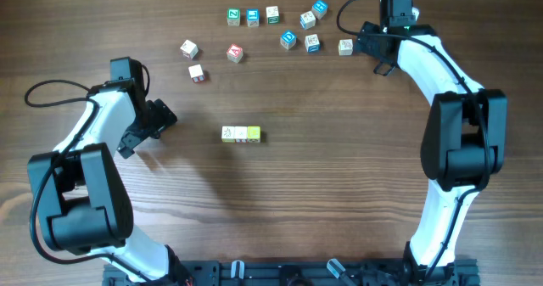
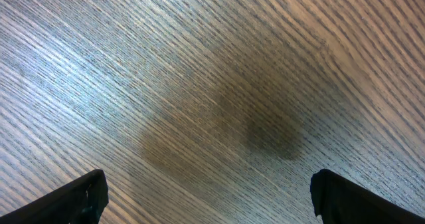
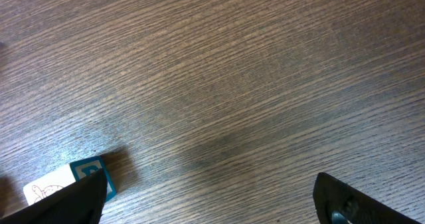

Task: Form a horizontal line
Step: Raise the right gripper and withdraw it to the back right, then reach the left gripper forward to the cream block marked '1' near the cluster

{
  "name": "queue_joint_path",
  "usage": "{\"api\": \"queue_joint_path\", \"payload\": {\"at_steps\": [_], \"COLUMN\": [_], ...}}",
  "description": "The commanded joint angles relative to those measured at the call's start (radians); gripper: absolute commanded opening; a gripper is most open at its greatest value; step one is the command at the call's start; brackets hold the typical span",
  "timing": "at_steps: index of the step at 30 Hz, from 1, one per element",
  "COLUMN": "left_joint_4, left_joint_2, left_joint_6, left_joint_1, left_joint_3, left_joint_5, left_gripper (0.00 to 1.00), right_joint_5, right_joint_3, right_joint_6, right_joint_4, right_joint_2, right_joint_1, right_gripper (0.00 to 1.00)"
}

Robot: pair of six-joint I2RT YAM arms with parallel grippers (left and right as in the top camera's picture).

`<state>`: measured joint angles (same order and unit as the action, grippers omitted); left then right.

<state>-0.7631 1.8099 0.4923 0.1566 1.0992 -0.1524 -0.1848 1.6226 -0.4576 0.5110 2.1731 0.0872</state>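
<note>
The horizontal line (image 1: 241, 134) is a short row of three touching cubes at the table's middle: cream, white, then yellow on the right. My left gripper (image 1: 151, 133) hovers to the left of the row, well apart from it. It is open, and only bare wood shows between its fingertips (image 2: 209, 197). My right gripper (image 1: 370, 48) is at the back right, just right of a cream cube (image 1: 345, 46). It is open and holds nothing (image 3: 209, 201). A blue-faced cube (image 3: 89, 174) lies just beyond the finger at the lower left of the right wrist view.
Several loose cubes are scattered along the back: two cream ones with red marks (image 1: 188, 48) (image 1: 197, 73) at the left, green- and blue-faced ones (image 1: 253, 17) in the middle, blue ones (image 1: 288, 39) near the right arm. The arm bases stand at the front edge.
</note>
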Motion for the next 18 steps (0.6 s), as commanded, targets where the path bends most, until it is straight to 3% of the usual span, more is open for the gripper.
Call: {"api": "queue_joint_path", "payload": {"at_steps": [1, 5, 13, 14, 18], "left_joint_4": [0.0, 0.007, 0.016, 0.046, 0.154], "left_joint_2": [0.01, 0.01, 0.01, 0.01, 0.01], "left_joint_6": [0.014, -0.024, -0.023, -0.004, -0.005], "left_joint_1": [0.005, 0.005, 0.005, 0.005, 0.005], "left_joint_3": [0.0, 0.0, 0.0, 0.0, 0.0], "left_joint_5": [0.005, -0.071, -0.069, -0.053, 0.264], "left_gripper": [1.0, 1.0, 1.0, 1.0, 1.0], "right_joint_5": [-0.02, -0.02, -0.02, -0.02, -0.02], "right_joint_3": [-0.008, -0.008, -0.008, -0.008, -0.008], "right_joint_6": [0.012, 0.012, 0.012, 0.012, 0.012], "right_joint_4": [-0.004, -0.003, -0.003, -0.004, -0.004], "right_joint_2": [-0.004, -0.004, -0.004, -0.004, -0.004], "right_joint_1": [0.003, 0.003, 0.003, 0.003, 0.003], "right_gripper": [1.0, 1.0, 1.0, 1.0, 1.0]}}
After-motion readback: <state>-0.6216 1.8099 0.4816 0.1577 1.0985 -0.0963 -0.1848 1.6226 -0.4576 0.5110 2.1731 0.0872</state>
